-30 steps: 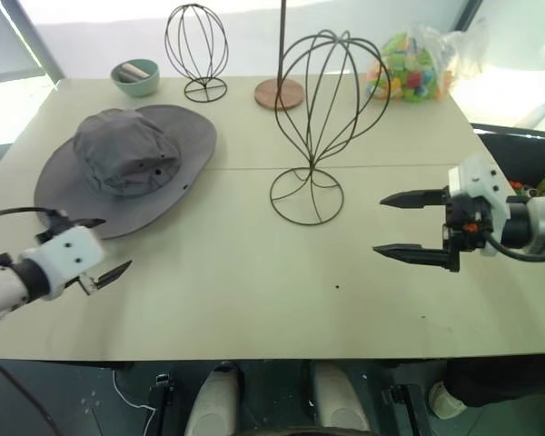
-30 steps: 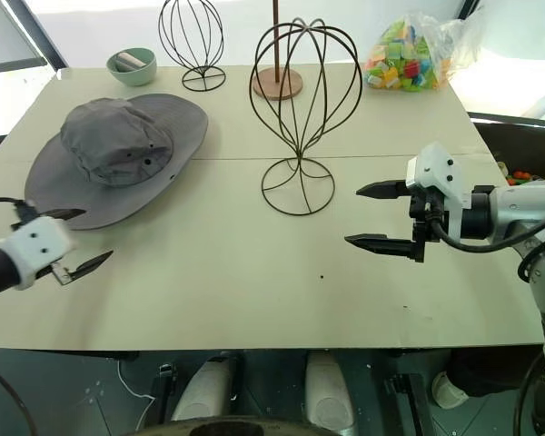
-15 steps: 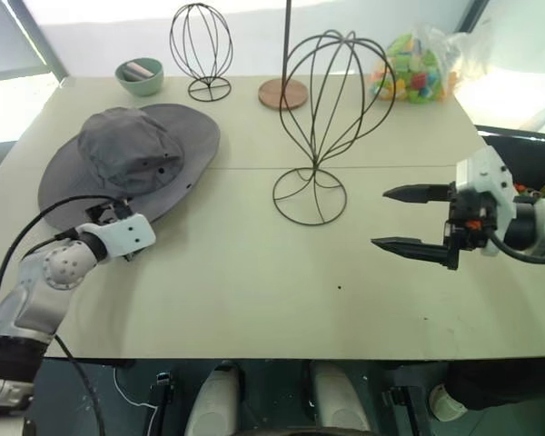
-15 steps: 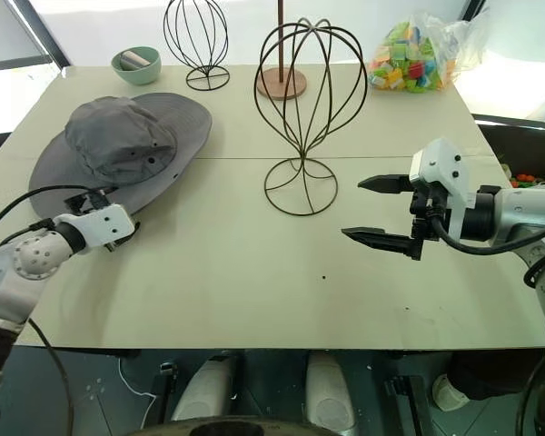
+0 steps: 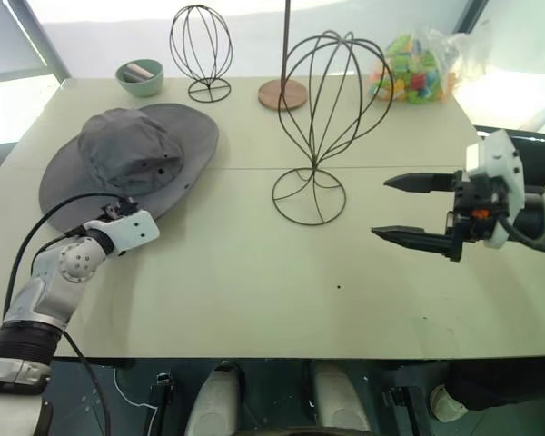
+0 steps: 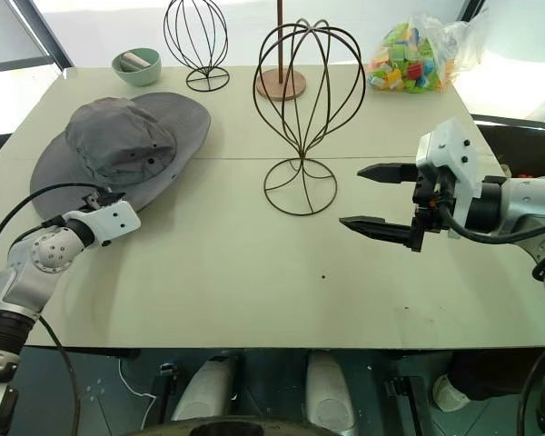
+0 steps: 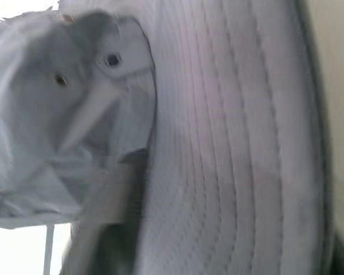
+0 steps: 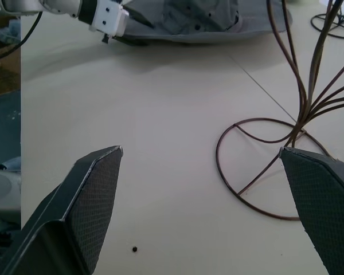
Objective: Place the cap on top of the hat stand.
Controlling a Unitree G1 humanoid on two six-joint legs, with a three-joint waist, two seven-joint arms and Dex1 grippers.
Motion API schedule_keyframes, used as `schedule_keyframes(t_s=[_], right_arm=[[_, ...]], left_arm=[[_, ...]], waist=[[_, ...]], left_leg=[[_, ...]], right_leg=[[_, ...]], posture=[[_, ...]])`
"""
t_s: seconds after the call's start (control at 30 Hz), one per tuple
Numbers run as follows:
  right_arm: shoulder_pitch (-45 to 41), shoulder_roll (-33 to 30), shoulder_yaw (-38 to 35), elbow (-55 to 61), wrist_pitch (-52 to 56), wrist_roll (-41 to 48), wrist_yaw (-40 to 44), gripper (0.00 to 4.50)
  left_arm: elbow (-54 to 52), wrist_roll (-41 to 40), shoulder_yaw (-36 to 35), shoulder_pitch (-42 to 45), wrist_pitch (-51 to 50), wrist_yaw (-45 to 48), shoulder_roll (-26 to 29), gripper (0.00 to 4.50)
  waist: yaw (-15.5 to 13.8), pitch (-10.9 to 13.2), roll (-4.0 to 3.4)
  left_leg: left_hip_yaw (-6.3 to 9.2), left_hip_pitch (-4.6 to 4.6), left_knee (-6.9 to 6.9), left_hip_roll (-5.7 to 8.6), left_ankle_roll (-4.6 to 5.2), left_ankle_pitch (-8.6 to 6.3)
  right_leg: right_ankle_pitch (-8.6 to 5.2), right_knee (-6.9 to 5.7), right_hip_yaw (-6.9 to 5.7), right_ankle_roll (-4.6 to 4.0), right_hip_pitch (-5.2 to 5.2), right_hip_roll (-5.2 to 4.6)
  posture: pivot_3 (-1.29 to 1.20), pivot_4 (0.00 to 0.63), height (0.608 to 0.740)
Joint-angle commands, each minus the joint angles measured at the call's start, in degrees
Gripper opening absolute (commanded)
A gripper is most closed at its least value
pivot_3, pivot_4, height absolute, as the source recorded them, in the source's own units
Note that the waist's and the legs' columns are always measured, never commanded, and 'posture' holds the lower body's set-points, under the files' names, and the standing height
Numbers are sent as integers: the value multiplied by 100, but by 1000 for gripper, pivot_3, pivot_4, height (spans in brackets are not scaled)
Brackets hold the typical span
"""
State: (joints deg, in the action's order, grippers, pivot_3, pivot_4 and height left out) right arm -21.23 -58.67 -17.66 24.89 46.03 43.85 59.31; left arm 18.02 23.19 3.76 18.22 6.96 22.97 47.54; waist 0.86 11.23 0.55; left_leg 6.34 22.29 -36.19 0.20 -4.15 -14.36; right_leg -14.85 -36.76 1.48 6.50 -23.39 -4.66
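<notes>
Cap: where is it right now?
In the left eye view the cap lies flat on the table's left half, left of the hat stand, with the left gripper at its near brim.

The grey floppy fabric cap (image 5: 127, 163) lies on the table (image 5: 254, 272), left of the large dark wire hat stand (image 5: 331, 109).

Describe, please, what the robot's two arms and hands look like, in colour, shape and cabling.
Each arm ends in a white boxy wrist housing. The right hand has two long, tapered black fingers with cross-hatched pads, and orange marks on its black mount. The left hand sits on a silver-grey arm with a round joint, a black cable looping along it.
</notes>
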Motion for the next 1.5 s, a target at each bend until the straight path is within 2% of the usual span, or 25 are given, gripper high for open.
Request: schedule_keyframes(t_s=[0.03, 0.23, 0.37, 0.6, 0.77, 0.9, 1.07, 1.2, 1.5], right_arm=[[-151, -136, -243, 200, 69, 220, -94, 4500], [-233, -298, -422, 182, 24, 273, -132, 4500], [-221, -568, -778, -129, -19, 200, -6, 4500], [-113, -973, -1285, -462, -243, 98, 328, 4500], [-320, -1037, -1612, -713, -134, 247, 185, 4500], [-161, -971, -1759, -628, -119, 227, 100, 4500], [78, -888, -1945, -519, -126, 218, -52, 4500], [215, -849, -2238, -505, -13, 301, -173, 4500], [855, -789, -2836, -493, 140, 173, -243, 4500]], left_arm=[[42, -9, -85, 282, 71, -82, 59, 49], [-63, -388, -291, 848, -374, 148, -63, 49], [-602, -1089, -638, 1628, -1074, 565, -201, 49], [-1009, -1492, -650, 2575, -1942, 1074, -252, 49], [-1048, -1889, -534, 3718, -2677, 1322, -657, 49], [-887, -2075, -468, 4516, -2988, 1391, -984, 49], [-557, -2173, -358, 5363, -2835, 1416, -1320, 49], [-408, -2143, -248, 5753, -2205, 1391, -1451, 49], [-1134, -2111, -258, 5294, -1027, 1192, -1628, 49]], waist=[[-15, 0, 0], [-15, 0, 2], [-23, 7, 13], [8, 10, 21], [12, 13, 26], [-5, 14, 28], [-2, 14, 28], [34, 15, 26], [-9, 15, 25]], left_leg=[[0, 1, 0, 0, 0, 0], [2, 4, -6, 3, 0, 0], [4, 6, -7, 3, 0, 0], [5, 8, -12, 4, -1, 0], [5, 9, -15, 4, -1, 1], [5, 13, -18, 5, -1, 1], [5, 13, -18, 5, -1, 1], [4, 9, -14, 4, -1, 1], [4, 11, -16, 5, -2, 1]], right_leg=[[0, -3, 0, 0, -1, 0], [0, -9, -1, 0, -2, -2], [-1, -18, -2, 0, -8, -1], [-1, -20, -4, 1, -8, -1], [-1, -25, -4, 1, -9, 0], [-2, -19, -4, 2, -8, -1], [-4, -21, -4, 5, -9, -1], [-4, -23, -1, 6, -11, 0], [-4, -23, 0, 6, -10, -1]], posture=[[0, 150, 740], [0, 150, 740], [0, 150, 740], [0, 150, 740], [0, 150, 740], [0, 150, 740], [0, 150, 740], [0, 150, 740], [0, 150, 740]])
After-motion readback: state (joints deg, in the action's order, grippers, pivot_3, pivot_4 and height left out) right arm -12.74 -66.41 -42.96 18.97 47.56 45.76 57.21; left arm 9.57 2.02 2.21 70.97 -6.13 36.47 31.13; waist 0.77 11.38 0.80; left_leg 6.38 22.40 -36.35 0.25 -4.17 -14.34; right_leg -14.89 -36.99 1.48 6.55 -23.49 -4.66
